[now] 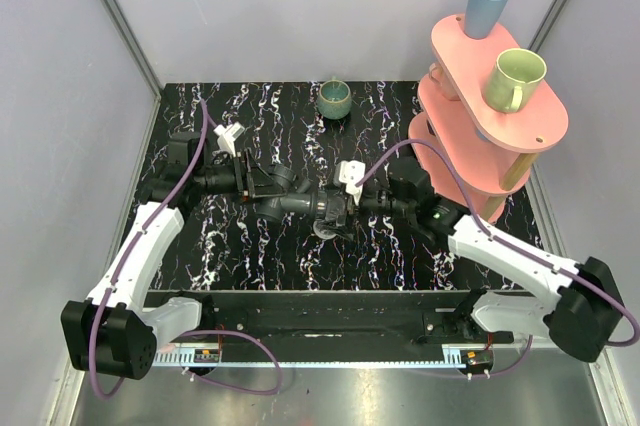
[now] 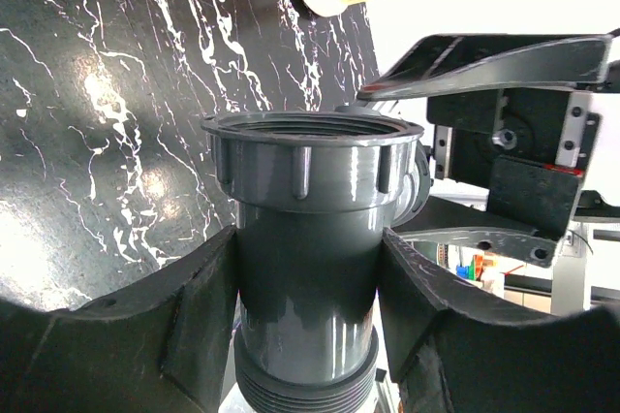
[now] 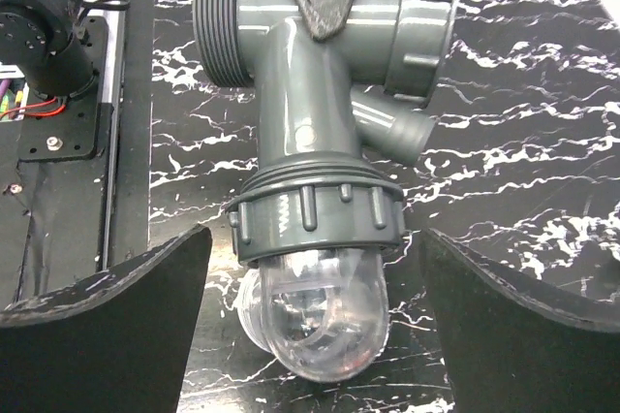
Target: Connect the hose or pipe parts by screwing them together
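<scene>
The dark grey pipe fitting (image 1: 292,198) is held over the middle of the table, and my left gripper (image 1: 262,184) is shut on its straight barrel (image 2: 308,321). Both left fingers (image 2: 199,306) press against the barrel's sides. The clear threaded connector (image 3: 315,321), a see-through dome, sits in the ribbed grey collar (image 3: 320,219) at the fitting's near end. My right gripper (image 3: 312,238) is open, with its fingers (image 3: 116,335) well apart on either side of the dome and touching nothing. From above, the right gripper (image 1: 337,210) meets the fitting's right end.
A small green cup (image 1: 334,98) stands at the back of the black marbled table (image 1: 240,246). A pink three-tier rack (image 1: 500,116) at the back right carries a blue cup (image 1: 487,4) and a green mug (image 1: 515,78).
</scene>
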